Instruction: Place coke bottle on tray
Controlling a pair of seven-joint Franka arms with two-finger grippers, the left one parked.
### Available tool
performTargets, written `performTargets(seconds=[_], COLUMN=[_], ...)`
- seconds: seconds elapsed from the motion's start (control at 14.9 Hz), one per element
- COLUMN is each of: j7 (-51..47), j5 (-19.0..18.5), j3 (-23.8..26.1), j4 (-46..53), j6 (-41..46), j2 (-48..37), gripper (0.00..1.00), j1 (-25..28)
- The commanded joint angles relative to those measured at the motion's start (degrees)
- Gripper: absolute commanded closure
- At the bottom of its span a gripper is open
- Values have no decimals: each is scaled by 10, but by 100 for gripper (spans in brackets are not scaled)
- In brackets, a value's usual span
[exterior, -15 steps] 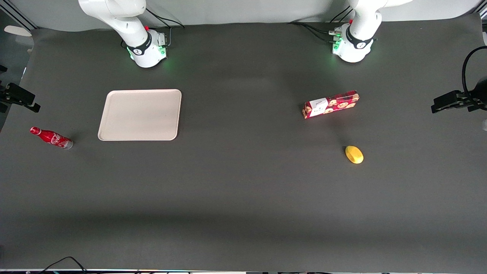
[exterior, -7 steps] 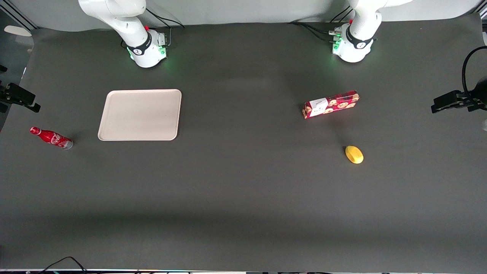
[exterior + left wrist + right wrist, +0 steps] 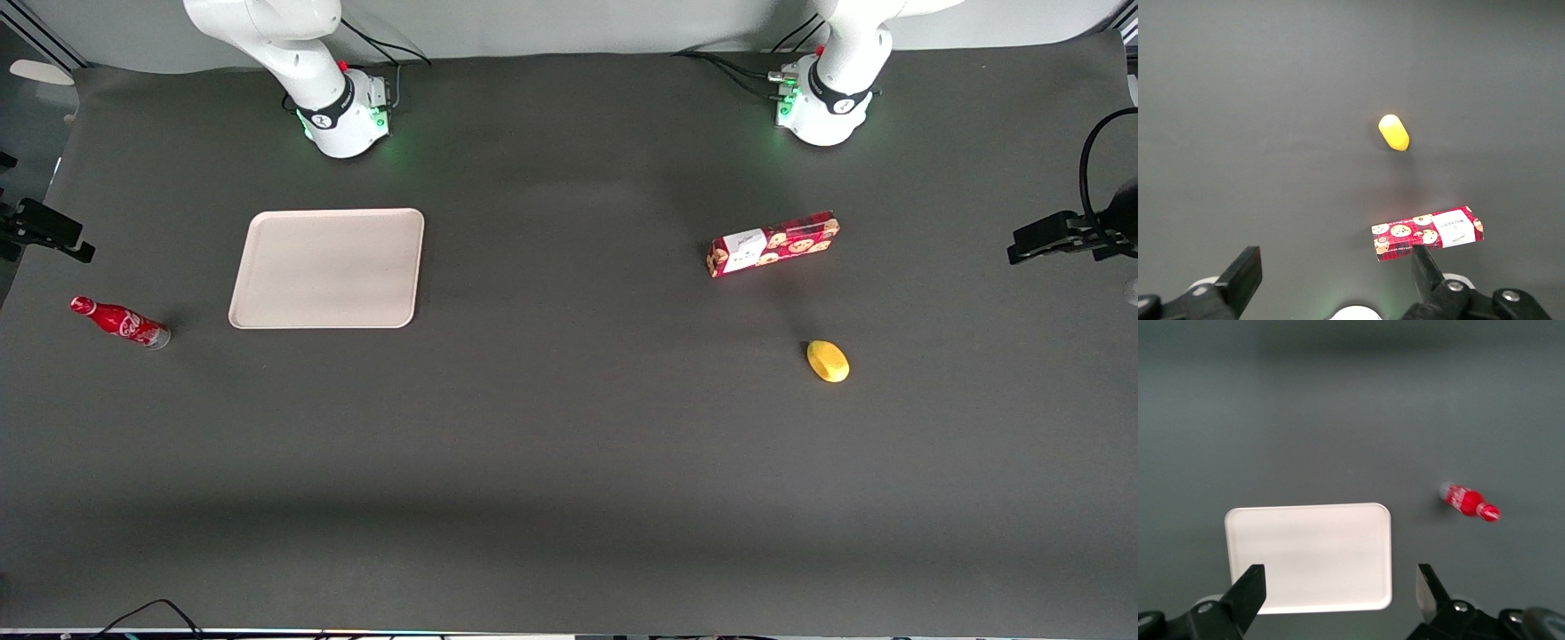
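A: Red and slim, the coke bottle (image 3: 120,321) is seen lying on the dark table (image 3: 569,444), well apart from the tray (image 3: 327,268), toward the working arm's end.

B: And the gripper (image 3: 1338,593)? In the right wrist view it is held high above the tray's edge, its two fingers spread wide with nothing between them.

A: So nothing has been grasped yet. The bottle must be reached first.

B: Trouble can be expected there. A narrow, lying body can be pushed if it is clipped by one finger (image 3: 1253,587) before the jaws are centred, and a round bottle could then be sent rolling off the table's nearby edge.

A: The cookie box (image 3: 772,244) and the yellow object (image 3: 828,361) are well clear, toward the parked arm's end.

B: Agreed; no interference is foreseen from them.
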State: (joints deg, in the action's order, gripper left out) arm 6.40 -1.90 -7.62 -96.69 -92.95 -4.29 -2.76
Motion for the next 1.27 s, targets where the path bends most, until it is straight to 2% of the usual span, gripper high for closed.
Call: performTargets(seconds=[0.0, 0.13, 0.34, 0.47, 0.74, 0.8, 1.07, 1.21], j7=[39, 83, 184, 206, 247, 277, 385, 423], j5=[-78, -82, -81, -81, -75, -65, 21, 38], j3=[-1, -40, -107, -134, -179, -197, -228, -229], j4=[-67, -89, -196, -258, -319, -332, -341, -339], j6=[-14, -32, -161, -242, -346, -368, -398, -410], j2=[-38, -41, -68, -81, -73, -70, -30, -9], gripper=[0, 0, 0, 0, 0, 0, 0, 0], j1=[-11, -13, -13, -12, -7, -6, -6, -12])
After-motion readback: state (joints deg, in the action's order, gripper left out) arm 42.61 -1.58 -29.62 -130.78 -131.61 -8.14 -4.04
